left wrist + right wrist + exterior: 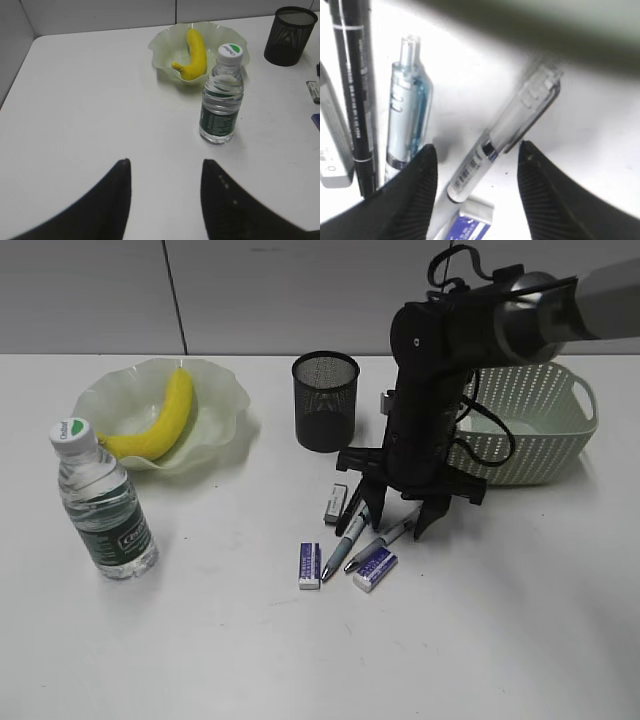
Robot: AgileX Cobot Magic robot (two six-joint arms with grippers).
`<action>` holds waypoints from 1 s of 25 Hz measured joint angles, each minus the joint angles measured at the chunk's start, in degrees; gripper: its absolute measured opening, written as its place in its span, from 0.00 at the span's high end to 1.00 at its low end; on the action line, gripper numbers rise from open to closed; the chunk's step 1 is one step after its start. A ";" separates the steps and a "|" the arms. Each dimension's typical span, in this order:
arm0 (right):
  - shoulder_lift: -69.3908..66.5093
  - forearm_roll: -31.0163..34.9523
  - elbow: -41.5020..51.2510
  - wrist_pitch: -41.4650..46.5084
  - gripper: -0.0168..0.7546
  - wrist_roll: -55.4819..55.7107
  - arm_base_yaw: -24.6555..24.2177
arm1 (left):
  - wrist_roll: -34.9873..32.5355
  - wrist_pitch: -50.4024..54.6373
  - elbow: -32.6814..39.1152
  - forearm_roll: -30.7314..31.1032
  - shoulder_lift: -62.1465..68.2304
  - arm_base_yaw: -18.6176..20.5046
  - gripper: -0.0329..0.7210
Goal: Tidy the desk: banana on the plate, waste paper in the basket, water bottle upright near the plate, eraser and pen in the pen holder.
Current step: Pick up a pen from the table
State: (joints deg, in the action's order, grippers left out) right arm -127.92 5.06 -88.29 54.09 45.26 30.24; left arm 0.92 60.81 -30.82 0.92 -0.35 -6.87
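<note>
The banana point(165, 420) lies in the wavy green plate point(222, 388) at the back left. The water bottle point(105, 505) stands upright in front of the plate. My right gripper point(395, 515) is open and reaches down over the pens, its fingers point(477, 150) straddling a clear grey pen point(505, 130). A blue pen point(405, 110) and a black pen point(352, 85) lie to the left. Blue-and-white erasers point(310, 565) point(375, 568) lie beside the pens, and one eraser point(470, 225) touches the grey pen's tip. My left gripper point(165, 167) is open and empty above the bare desk. The waste paper is in the basket, partly hidden by my right arm.
The black mesh pen holder point(325, 400) stands behind the pens. The sage-green basket point(540, 430) stands at the back right, partly hidden by my right arm. A third eraser point(335, 502) lies left of the gripper. The left wrist view shows the bottle point(220, 100) and the plate point(165, 45).
</note>
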 joint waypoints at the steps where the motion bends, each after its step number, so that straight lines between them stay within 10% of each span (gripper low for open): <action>1: 0.00 0.00 -0.06 0.34 0.45 0.84 0.24 | 0.00 0.00 0.00 0.00 0.00 0.00 0.50; 25: -0.20 0.12 -0.17 -1.93 0.86 2.21 2.69 | 0.00 0.00 0.00 0.00 0.00 0.00 0.54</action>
State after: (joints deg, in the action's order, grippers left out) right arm -128.12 5.18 -88.46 52.16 47.47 32.93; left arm 0.92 60.81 -30.82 0.92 -0.35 -6.87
